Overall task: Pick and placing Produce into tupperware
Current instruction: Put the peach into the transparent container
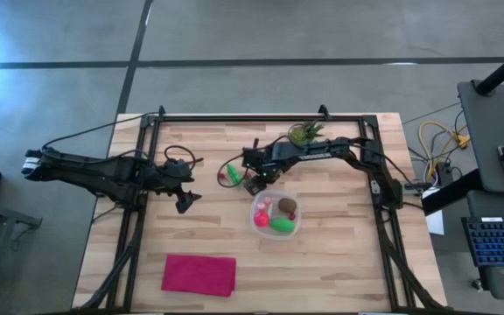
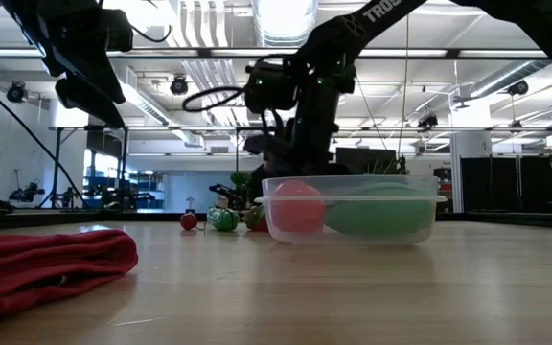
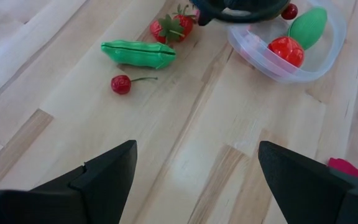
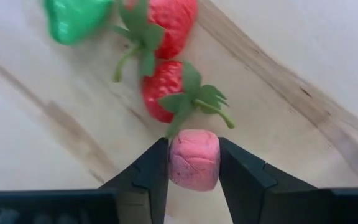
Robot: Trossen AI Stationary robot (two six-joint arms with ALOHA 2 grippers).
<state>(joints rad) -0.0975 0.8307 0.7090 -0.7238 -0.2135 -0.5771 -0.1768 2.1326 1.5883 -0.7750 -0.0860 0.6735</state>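
Note:
The clear tupperware (image 1: 276,215) stands mid-table and holds a pink ball (image 2: 298,206), a green piece (image 2: 381,212) and a brown round one (image 1: 288,207). Left of it on the wood lie a green pea pod (image 3: 138,53), a cherry (image 3: 121,84) and two strawberries (image 4: 166,93). My right gripper (image 4: 194,163) is over the strawberries, just beyond the tupperware's far-left rim, shut on a small pink piece (image 4: 194,158). My left gripper (image 3: 194,168) hovers open left of the produce, fingers wide apart over bare wood. My right gripper pinches the small pink blocky piece (image 4: 194,149) between its two fingers, one finger (image 4: 154,171) on each opposite side. It comes from above, pointing down at the table. The piece sits right beside a strawberry's green leaves; whether it is lifted clear I cannot tell.
A folded magenta cloth (image 1: 199,274) lies near the table's near-left edge. A small potted green plant (image 1: 305,133) stands at the far edge behind the right arm. Black frame rails (image 1: 261,118) run along the far and side edges. Bare wood spreads right of the tupperware.

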